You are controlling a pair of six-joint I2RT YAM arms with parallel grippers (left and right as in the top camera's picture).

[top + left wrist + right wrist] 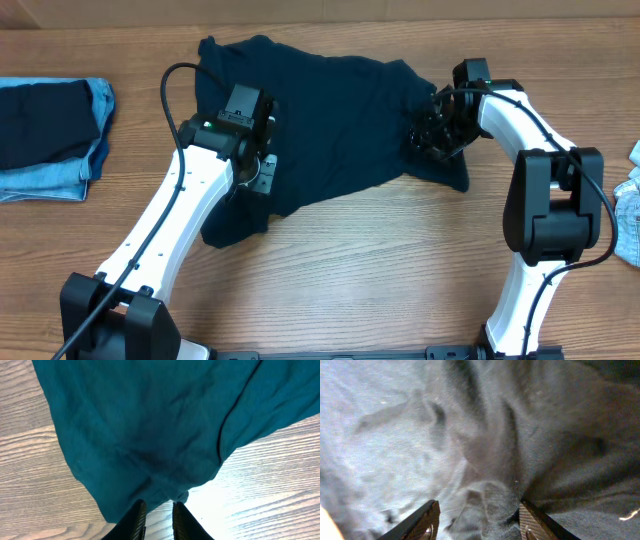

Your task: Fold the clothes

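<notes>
We see the navy shirt (340, 130) lying rumpled across the middle of the worktop (380, 280), closer to the far edge than to the near one. One flap of it trails toward the near-left side. The left arm (185, 205) reaches over the shirt's left part and the right arm (520, 115) comes in at its right end, where the cloth is bunched.

In the left wrist view the left fingers (137, 522) stand slightly apart. Bare wood shows in the narrow gap between them and we see no cloth inside it. The shirt's hem (165, 494) sits just beyond the tips; whether it touches them, we cannot tell. The shirt looks teal in this view, with one long crease running off to the upper right.

In the right wrist view the right fingers (422, 522) are set fairly wide and not yet closed on a gathered fold of the shirt (487, 502). That fold fills the gap between them, and wrinkles fan out from it.

At the left edge of the worktop we see a folded stack, a dark navy piece (40, 125) on top of light blue denim (60, 182). It lies well apart from the shirt. At the right edge another light denim piece (628, 215) is partly cut off by the frame.
</notes>
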